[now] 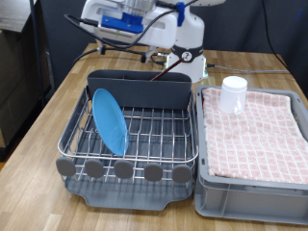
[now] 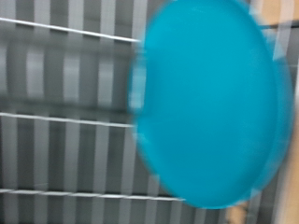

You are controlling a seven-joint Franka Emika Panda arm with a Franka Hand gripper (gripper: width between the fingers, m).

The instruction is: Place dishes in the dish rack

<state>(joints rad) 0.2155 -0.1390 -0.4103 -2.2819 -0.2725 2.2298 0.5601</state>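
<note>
Tabletop (image 1: 38, 115): wood, carries the whole setup. Dish rack (image 1: 144, 144) sits toward the exterior view's left, wire grid on a dark tray, grey caddy (image 1: 140, 89) along its far side, round feet on the near edge. Just beside it on the exterior view's right: light grey crate (image 1: 252, 178) lined with pink checked cloth (image 1: 255, 130).

Light-blue plate (image 1: 109, 120) already stands on edge in the rack's left half, tilted, long axis running near-to-far. White cup (image 1: 233, 94) stands on the cloth at the crate's far corner, not racked. Wooden spoon: handle visible in the exterior view, standing up out of the caddy.

Arm (image 1: 144, 24) is at the exterior view's top, behind the caddy. Fingers absent from the wrist view, but the gripper is open and holding nothing. Wrist camera looks at the plate against the rack wires, blurred, filling most of the frame. Judgement: the plate lies nearer the hand than the cup does.
</note>
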